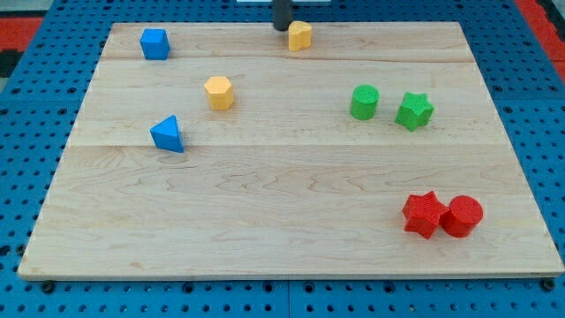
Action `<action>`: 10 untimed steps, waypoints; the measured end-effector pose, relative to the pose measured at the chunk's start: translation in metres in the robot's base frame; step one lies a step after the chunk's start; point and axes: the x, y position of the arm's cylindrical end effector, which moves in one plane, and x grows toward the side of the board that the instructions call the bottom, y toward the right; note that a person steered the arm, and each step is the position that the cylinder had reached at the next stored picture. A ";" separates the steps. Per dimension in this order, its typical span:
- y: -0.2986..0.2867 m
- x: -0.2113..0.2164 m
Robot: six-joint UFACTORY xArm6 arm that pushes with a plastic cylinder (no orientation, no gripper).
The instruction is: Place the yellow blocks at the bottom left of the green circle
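A green circle block (364, 102) stands right of the board's middle, with a green star (414, 110) just to its right. One yellow block (300, 35), roughly heart-shaped, sits at the view's top near the board's far edge. A yellow hexagon block (219, 92) lies left of centre. My tip (281, 27) is at the view's top, just left of the top yellow block and close to touching it. It is far from the yellow hexagon and the green circle.
A blue cube (154, 43) sits at the top left and a blue triangle (168, 134) at the left. A red star (424, 214) and a red circle (462, 215) touch at the bottom right. The wooden board (282, 203) lies on a blue pegboard.
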 end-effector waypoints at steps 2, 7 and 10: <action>0.000 0.076; -0.003 0.181; -0.141 0.093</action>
